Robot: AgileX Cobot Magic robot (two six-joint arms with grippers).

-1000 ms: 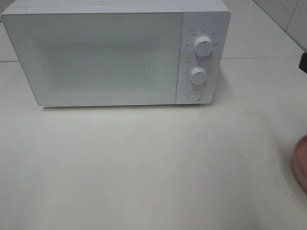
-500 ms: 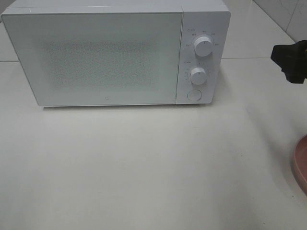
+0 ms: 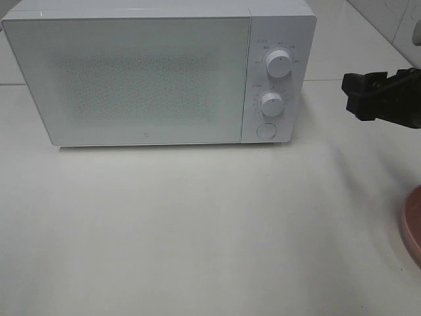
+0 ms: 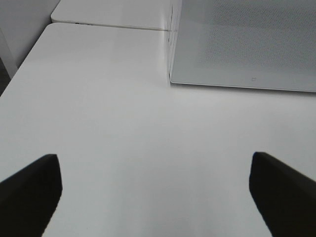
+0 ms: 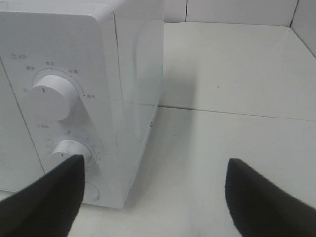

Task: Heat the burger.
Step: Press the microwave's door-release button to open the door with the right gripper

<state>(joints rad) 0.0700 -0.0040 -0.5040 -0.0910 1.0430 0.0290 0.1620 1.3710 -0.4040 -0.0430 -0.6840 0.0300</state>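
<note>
So the burger doesn't show in any view, and I can't tell where it is. Only a sliver of the pink plate (image 3: pixel 414 225) pokes in at the right edge of the table (image 3: pixel 197 230), too little to see what's on it. Up and to the left of that plate hangs the right gripper (image 3: pixel 356 97), just off the microwave's (image 3: pixel 145 79) control side, jaws spread wide with nothing between them. From its wrist cam the upper knob (image 5: pixel 48 97) and lower knob (image 5: pixel 70 150) sit close ahead. The microwave door is shut, with a round button (image 3: pixel 266 130) under the knobs. The left gripper (image 4: pixel 154 158) is also wide open and holding nothing - it's over bare table near the microwave's front left corner.
</note>
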